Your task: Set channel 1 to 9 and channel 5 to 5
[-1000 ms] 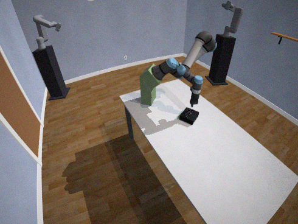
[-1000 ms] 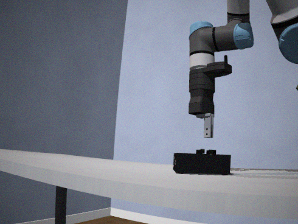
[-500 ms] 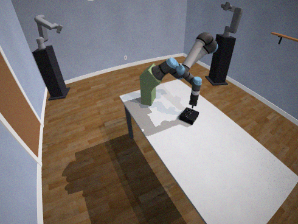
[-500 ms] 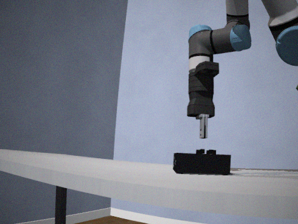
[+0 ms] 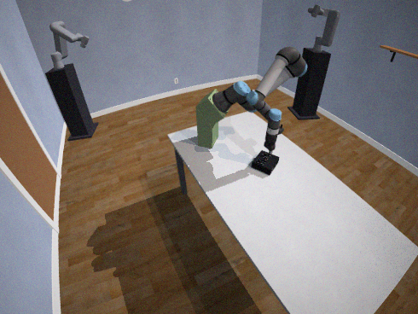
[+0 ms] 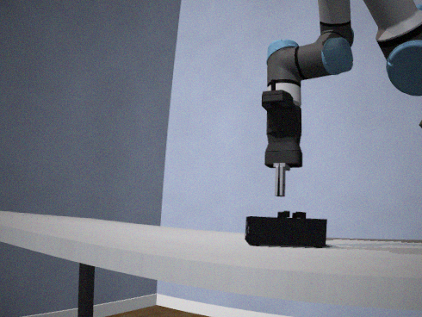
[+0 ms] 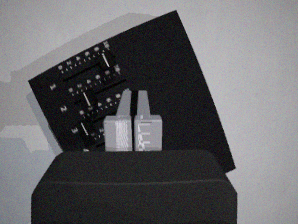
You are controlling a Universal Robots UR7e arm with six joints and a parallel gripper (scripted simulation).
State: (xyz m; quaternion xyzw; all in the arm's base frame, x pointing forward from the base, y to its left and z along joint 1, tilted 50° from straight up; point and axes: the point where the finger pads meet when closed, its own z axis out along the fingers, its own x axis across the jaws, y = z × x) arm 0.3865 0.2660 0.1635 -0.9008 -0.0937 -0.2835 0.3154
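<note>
The lighting desk [image 5: 265,162] [image 6: 285,231] [image 7: 169,76] is a small black box standing flat on the white table [image 5: 316,226] [image 6: 129,250]. Its fader caps [image 6: 291,214] stick up from its top; in the wrist view the fader rows [image 7: 87,90] with white cap lines lie to the left, partly hidden behind my fingers. My gripper [image 5: 269,149] [image 6: 280,194] [image 7: 135,106] is shut with nothing between the fingers. It points straight down and hangs a short way above the desk's top, clear of the caps.
The arm's green base [image 5: 209,119] stands at the table's far corner. Two black pedestals with grey arms [image 5: 70,98] [image 5: 310,81] stand on the floor by the walls, well away from the table.
</note>
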